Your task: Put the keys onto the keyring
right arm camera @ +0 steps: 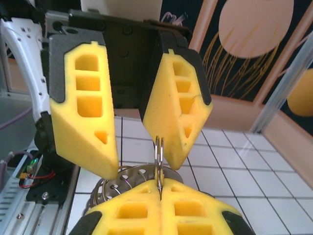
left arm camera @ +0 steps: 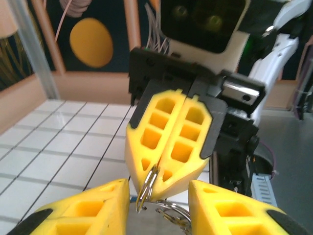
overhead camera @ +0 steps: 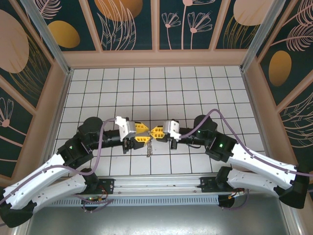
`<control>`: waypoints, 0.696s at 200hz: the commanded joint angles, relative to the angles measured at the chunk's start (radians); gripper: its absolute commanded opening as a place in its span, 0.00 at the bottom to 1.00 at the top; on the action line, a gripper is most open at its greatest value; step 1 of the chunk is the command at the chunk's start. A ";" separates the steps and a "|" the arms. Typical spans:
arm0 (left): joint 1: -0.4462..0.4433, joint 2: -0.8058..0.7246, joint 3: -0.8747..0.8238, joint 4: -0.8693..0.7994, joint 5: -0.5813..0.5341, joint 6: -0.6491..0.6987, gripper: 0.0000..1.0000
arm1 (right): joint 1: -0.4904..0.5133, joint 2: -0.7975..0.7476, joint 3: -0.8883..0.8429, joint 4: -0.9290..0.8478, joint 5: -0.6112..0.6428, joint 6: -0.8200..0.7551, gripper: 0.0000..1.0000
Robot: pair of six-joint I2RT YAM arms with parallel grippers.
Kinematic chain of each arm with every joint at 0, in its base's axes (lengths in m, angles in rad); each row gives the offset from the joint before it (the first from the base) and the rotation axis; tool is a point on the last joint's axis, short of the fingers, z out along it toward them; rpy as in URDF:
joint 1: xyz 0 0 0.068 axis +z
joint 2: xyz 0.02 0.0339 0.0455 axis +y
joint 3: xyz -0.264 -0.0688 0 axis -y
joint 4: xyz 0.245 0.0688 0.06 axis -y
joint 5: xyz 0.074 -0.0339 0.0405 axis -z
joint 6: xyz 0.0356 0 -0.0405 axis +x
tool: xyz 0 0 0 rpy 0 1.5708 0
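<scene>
Right gripper [right arm camera: 160,185]: closed on the silvery keyring [right arm camera: 158,152], held edge-on above the near-centre tiles.
Left gripper [right arm camera: 141,169]: fingers partly open; no grip on the perforated metal piece [right arm camera: 128,177].
Hanging piece [overhead camera: 149,148]: a perforated metal disc.

Left gripper [overhead camera: 145,133] and right gripper [overhead camera: 154,131] meet tip to tip mid-table — the keyring [right arm camera: 159,149] between them.
</scene>
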 commanded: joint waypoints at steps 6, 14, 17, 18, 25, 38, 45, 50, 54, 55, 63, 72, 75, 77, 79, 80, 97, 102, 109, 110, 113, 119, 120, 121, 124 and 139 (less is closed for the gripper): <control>-0.004 0.040 0.101 -0.239 -0.106 0.082 0.37 | -0.005 0.038 0.101 -0.124 0.056 -0.034 0.00; -0.004 0.056 0.121 -0.267 -0.109 0.097 0.37 | -0.005 0.055 0.119 -0.163 0.060 -0.042 0.00; -0.004 0.062 0.128 -0.275 -0.109 0.102 0.37 | -0.006 0.061 0.127 -0.177 0.060 -0.045 0.00; -0.004 0.063 0.129 -0.277 -0.109 0.104 0.37 | -0.006 0.064 0.129 -0.181 0.060 -0.046 0.00; -0.003 0.076 0.139 -0.289 -0.107 0.116 0.37 | -0.007 0.075 0.143 -0.210 0.059 -0.050 0.00; -0.004 0.097 0.141 -0.309 -0.102 0.135 0.36 | -0.007 0.094 0.167 -0.257 0.057 -0.059 0.00; -0.004 0.109 0.171 -0.322 -0.102 0.146 0.36 | -0.007 0.101 0.177 -0.279 0.055 -0.064 0.00; -0.005 0.116 0.178 -0.331 -0.105 0.156 0.36 | -0.006 0.104 0.182 -0.294 0.051 -0.068 0.00; -0.005 0.121 0.182 -0.337 -0.109 0.162 0.36 | -0.007 0.107 0.187 -0.304 0.048 -0.069 0.00; -0.005 0.123 0.182 -0.340 -0.110 0.162 0.36 | -0.007 0.107 0.187 -0.306 0.048 -0.069 0.00; -0.004 0.131 0.189 -0.353 -0.115 0.174 0.35 | -0.006 0.111 0.196 -0.323 0.044 -0.072 0.00; -0.005 0.137 0.196 -0.363 -0.115 0.183 0.34 | -0.006 0.115 0.206 -0.339 0.041 -0.072 0.00; -0.005 0.139 0.197 -0.366 -0.116 0.185 0.34 | -0.006 0.118 0.208 -0.343 0.039 -0.073 0.00; -0.005 0.139 0.199 -0.367 -0.116 0.186 0.33 | -0.006 0.118 0.209 -0.346 0.039 -0.074 0.00; -0.004 0.140 0.200 -0.368 -0.114 0.189 0.33 | -0.006 0.119 0.212 -0.349 0.038 -0.073 0.00; -0.004 0.140 0.201 -0.368 -0.113 0.188 0.33 | -0.006 0.120 0.212 -0.350 0.038 -0.074 0.00; -0.004 0.140 0.206 -0.373 -0.112 0.194 0.30 | -0.006 0.123 0.215 -0.355 0.031 -0.076 0.00; -0.003 0.139 0.206 -0.373 -0.112 0.195 0.29 | -0.006 0.124 0.213 -0.356 0.028 -0.077 0.00; -0.003 0.139 0.206 -0.376 -0.112 0.195 0.29 | -0.006 0.124 0.210 -0.353 0.024 -0.078 0.00; -0.003 0.139 0.206 -0.376 -0.112 0.195 0.29 | -0.006 0.124 0.210 -0.352 0.023 -0.079 0.00; -0.004 0.139 0.205 -0.377 -0.112 0.195 0.28 | -0.005 0.125 0.211 -0.351 0.019 -0.079 0.00; -0.005 0.139 0.203 -0.377 -0.111 0.196 0.26 | -0.005 0.126 0.211 -0.351 0.015 -0.078 0.00; -0.004 0.139 0.203 -0.378 -0.111 0.196 0.25 | -0.005 0.126 0.211 -0.351 0.014 -0.078 0.00; -0.004 0.139 0.203 -0.378 -0.110 0.196 0.25 | -0.005 0.125 0.212 -0.351 0.014 -0.078 0.00; -0.004 0.139 0.202 -0.379 -0.108 0.196 0.24 | -0.005 0.127 0.210 -0.351 0.010 -0.078 0.00; -0.004 0.139 0.197 -0.379 -0.098 0.200 0.18 | -0.005 0.132 0.216 -0.356 0.003 -0.078 0.00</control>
